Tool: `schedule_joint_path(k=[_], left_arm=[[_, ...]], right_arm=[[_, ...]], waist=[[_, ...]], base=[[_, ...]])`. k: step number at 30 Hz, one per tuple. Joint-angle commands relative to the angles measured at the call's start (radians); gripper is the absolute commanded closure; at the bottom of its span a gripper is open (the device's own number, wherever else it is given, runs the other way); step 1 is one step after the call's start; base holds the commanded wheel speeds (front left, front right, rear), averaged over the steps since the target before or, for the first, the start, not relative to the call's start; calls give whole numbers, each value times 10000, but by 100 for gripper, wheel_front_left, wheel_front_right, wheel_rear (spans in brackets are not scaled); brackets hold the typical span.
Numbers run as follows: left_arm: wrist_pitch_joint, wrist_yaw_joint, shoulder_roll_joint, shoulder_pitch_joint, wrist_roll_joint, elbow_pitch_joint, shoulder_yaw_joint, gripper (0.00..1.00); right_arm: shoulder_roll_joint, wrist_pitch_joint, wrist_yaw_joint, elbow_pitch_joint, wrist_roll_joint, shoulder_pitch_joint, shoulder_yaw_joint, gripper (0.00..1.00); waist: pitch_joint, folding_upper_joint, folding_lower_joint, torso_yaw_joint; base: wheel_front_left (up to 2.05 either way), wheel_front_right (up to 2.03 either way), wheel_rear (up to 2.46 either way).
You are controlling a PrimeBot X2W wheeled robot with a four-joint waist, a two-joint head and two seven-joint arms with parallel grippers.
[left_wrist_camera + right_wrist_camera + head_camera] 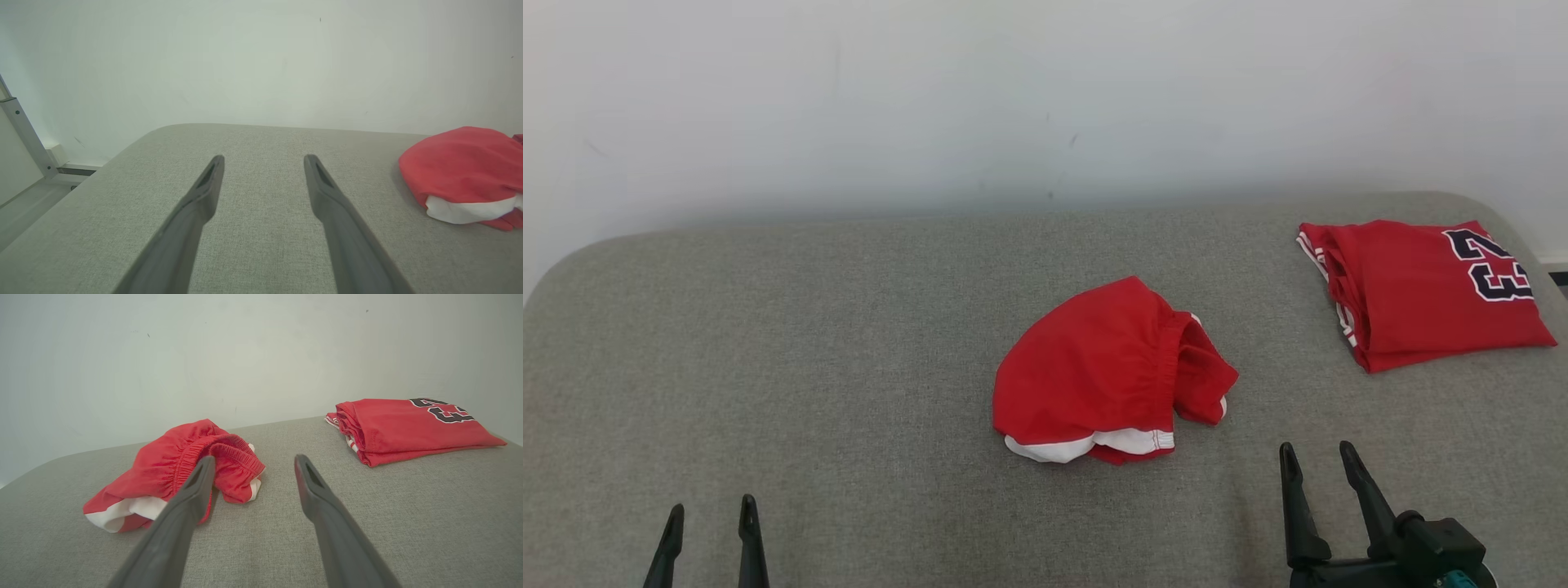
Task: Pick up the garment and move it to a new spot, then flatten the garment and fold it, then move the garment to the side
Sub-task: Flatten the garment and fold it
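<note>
Currently the garment, a pair of red shorts, lies crumpled in a low heap about midway between the near and far edges of the grey padded surface, slightly right of its centre. No part of it is lifted, so the step in hand is judged to be the first pick-up. The right gripper hovers close to the near edge, to the right of the heap and apart from it, its two fingers spread wide with nothing between them. The left gripper sits toward the near left corner, well apart from the heap, equally spread and empty. The gathered waistband faces the right side of the surface and stands proud of the heap, which makes it the most suitable grasp point for the nearer right gripper. Approach low along the surface. Pass one finger under the band and one over it, and close only once the band sits deep between the fingers. Avoid the white hem on the near side, since it appears to lie flat and tucked, and a pinch there is likely to slide off. Lift until the cloth hangs free of the surface before travelling; thin fabric of this kind probably drags and rolls up otherwise. Choose the bare area toward the left for the new spot, as it leaves room for flattening with both grippers. Keep the path away from the folded jersey at the far right corner so that item is not disturbed.
</note>
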Motion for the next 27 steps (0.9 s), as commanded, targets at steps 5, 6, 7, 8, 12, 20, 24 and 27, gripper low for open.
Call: schedule_joint_path(k=[5,6,7,8,12,20,24,27], left_arm=[[-31,-142,-142,-5,213,56,171,0],[-31,-176,-164,-24,251,56,203,0],[-31,-188,-182,-40,274,58,227,0],[-33,-197,-203,-53,313,62,254,0],[-33,-276,-294,-86,405,78,361,0],[-33,-417,-443,-135,534,149,497,0],[-33,-464,-496,-177,592,176,496,0],[-33,-515,-540,-248,640,202,473,0]], right_arm=[[27,-3,-26,42,26,58,22,0],[27,-3,-26,50,21,53,23,0],[27,-3,-26,57,14,49,22,0],[28,-3,-26,65,6,46,24,0],[27,-3,-26,106,-24,53,26,0],[29,-3,-26,212,-206,-100,222,0],[29,-3,-26,403,-364,-406,466,0],[-19,-3,-26,769,-507,-701,672,0]], waist=[[37,0,0,2],[40,0,0,2],[46,0,0,3],[50,0,0,5],[54,0,0,9],[38,0,0,108],[47,0,0,239],[56,0,0,381]], base=[[0,0,0],[0,0,0],[0,0,0],[0,0,0],[0,0,0],[0,0,0],[0,0,0],[0,0,0]])
